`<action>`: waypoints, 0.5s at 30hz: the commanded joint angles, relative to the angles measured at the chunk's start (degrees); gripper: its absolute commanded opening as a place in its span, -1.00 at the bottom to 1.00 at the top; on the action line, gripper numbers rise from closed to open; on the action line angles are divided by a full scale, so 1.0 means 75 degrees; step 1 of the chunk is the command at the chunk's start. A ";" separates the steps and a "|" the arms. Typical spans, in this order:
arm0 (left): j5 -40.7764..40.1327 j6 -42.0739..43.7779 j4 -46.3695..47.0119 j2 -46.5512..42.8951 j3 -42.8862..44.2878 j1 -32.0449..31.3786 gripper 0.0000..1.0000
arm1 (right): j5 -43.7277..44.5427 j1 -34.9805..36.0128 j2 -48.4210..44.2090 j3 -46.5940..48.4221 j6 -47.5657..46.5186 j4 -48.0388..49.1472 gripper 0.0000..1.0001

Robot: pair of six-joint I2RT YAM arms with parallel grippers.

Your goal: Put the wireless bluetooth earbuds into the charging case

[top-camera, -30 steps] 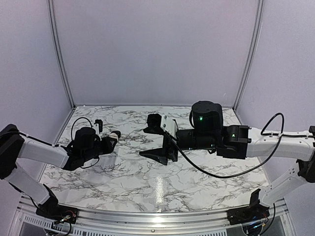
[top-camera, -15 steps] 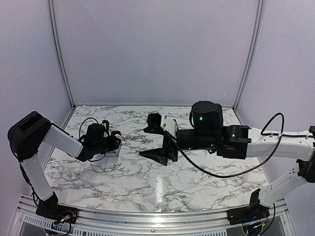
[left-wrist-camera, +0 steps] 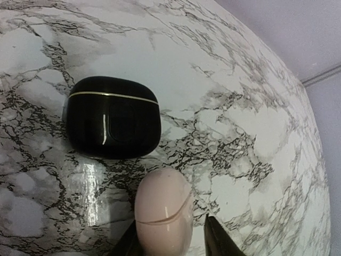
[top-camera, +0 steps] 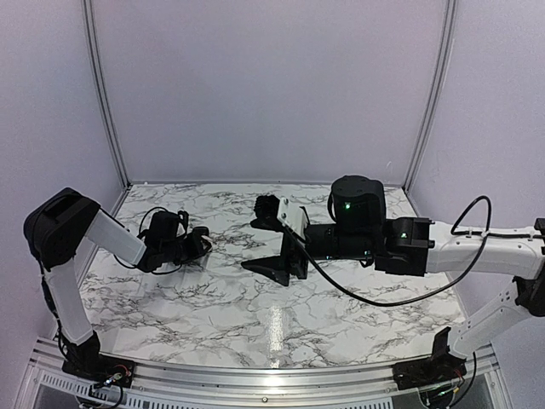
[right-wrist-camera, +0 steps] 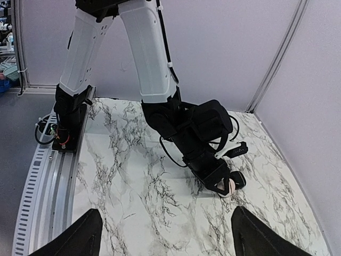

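Note:
The charging case (left-wrist-camera: 162,213) is a closed pinkish-cream pebble with a curved seam. It sits between the fingers of my left gripper (left-wrist-camera: 169,234), low over the marble table (left-wrist-camera: 256,122). The left finger touches it, and a sliver of marble shows by the right finger. It also shows in the right wrist view (right-wrist-camera: 228,188) at the left gripper's tip. The left gripper (top-camera: 200,241) is at the table's far left. My right gripper (top-camera: 266,239) is wide open and empty above the table's middle, pointing left. The earbuds are not in view.
A closed black rounded case (left-wrist-camera: 113,124) with a thin pale seam lies on the marble just beyond the cream case, and it also shows in the right wrist view (right-wrist-camera: 240,180). Lilac walls (top-camera: 272,85) enclose the table. A metal rail (right-wrist-camera: 42,181) runs along the near edge.
My left arm has reached farther out and lowered the cream case to the table beside the black case. The right arm has not moved.

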 commanded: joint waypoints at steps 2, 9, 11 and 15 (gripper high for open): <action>-0.0194 0.0153 -0.1176 -0.0080 0.0206 0.0021 0.01 | 0.0141 -0.0044 -0.0209 0.0020 0.0078 0.0051 0.69; -0.0874 0.0378 -0.2277 -0.0825 0.0171 0.0030 0.63 | 0.0405 -0.0054 -0.0355 -0.0054 0.0117 0.0060 0.71; -0.1226 0.0502 -0.2695 -0.1183 0.0152 0.0033 0.95 | 0.0511 -0.0076 -0.0442 -0.0137 0.0183 0.0111 0.71; -0.1686 0.0999 -0.3763 -0.1921 0.0384 0.0033 0.98 | 0.0629 -0.0369 -0.0734 -0.0518 0.0628 0.0473 0.80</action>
